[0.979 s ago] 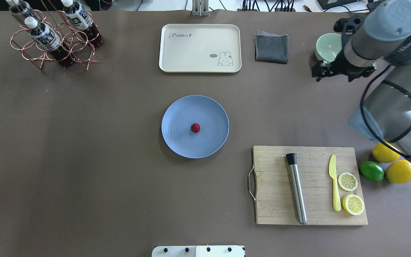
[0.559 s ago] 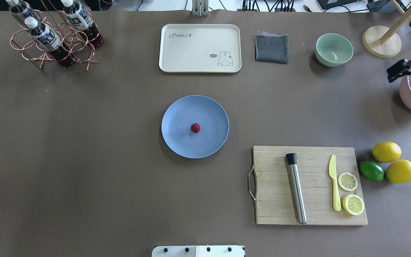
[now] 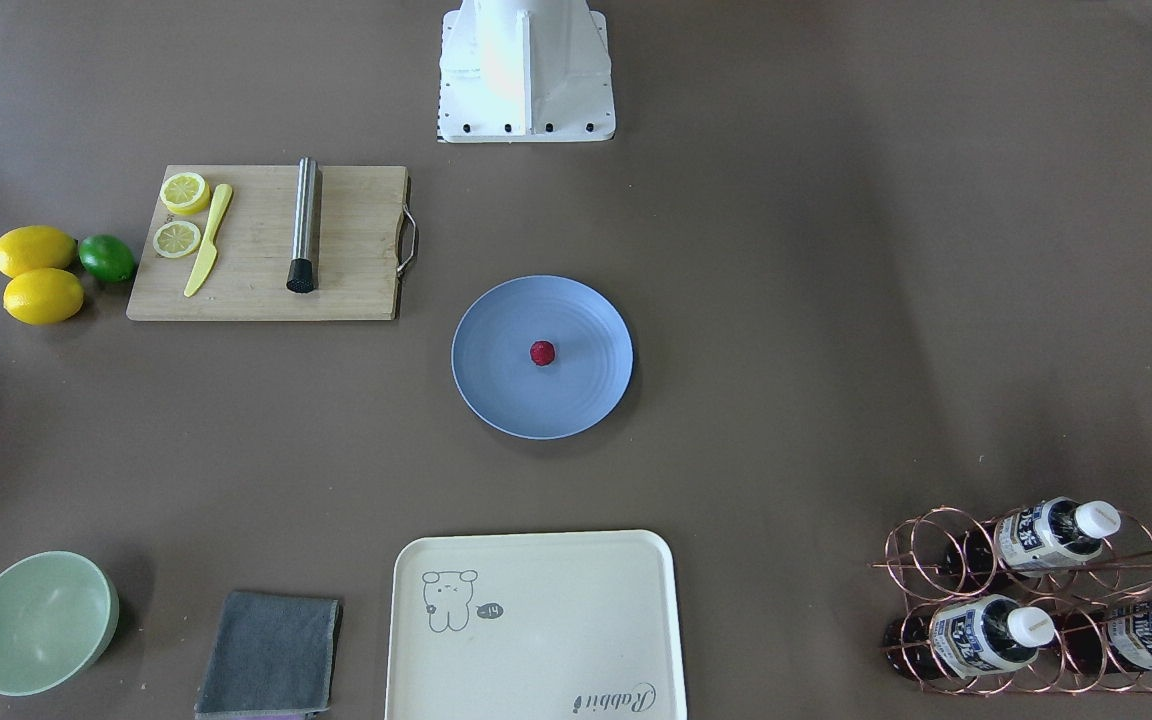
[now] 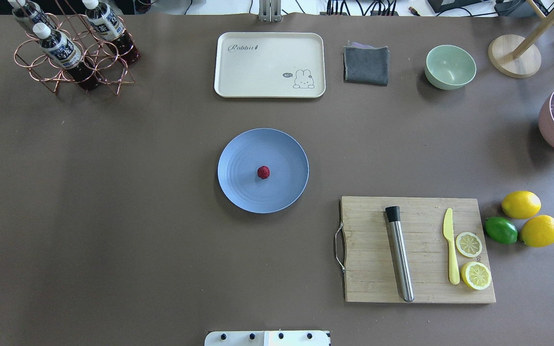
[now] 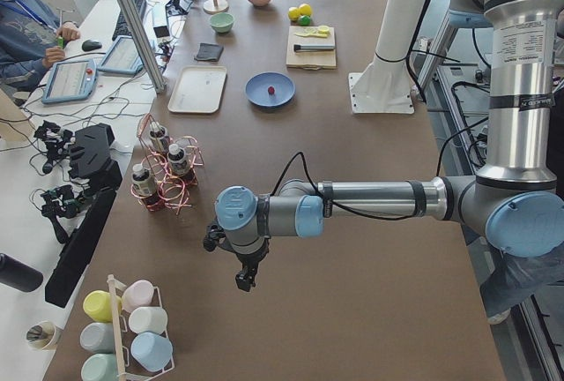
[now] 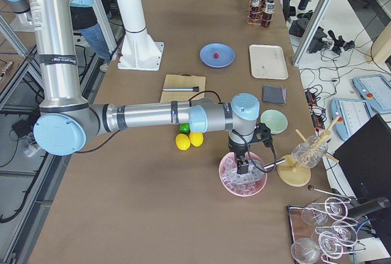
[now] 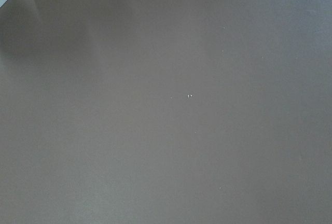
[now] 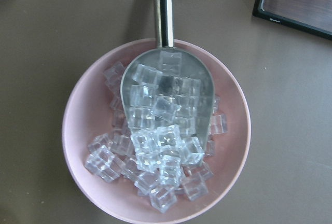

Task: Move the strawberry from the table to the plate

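The small dark-red strawberry (image 4: 263,172) lies near the middle of the round light-blue plate (image 4: 238,154), which sits at the centre of the brown table (image 4: 113,216). The front view shows the same strawberry (image 3: 542,352) on the plate (image 3: 496,385). Neither gripper appears in the overhead or front views. In the exterior left view my left gripper (image 5: 245,280) hangs over bare table, far from the plate. In the exterior right view my right gripper (image 6: 241,166) hovers above a pink bowl of ice (image 6: 243,175). I cannot tell whether either is open or shut.
A cutting board (image 4: 421,288) with a steel muddler, yellow knife and lemon halves lies right of the plate, with lemons and a lime (image 4: 500,230) beyond. At the back stand a cream tray (image 4: 270,65), grey cloth (image 4: 366,65), green bowl (image 4: 450,66) and bottle rack (image 4: 72,45).
My right arm has swung out of the overhead view to the right, uncovering the green bowl and wooden stand. The strawberry and plate have not moved.
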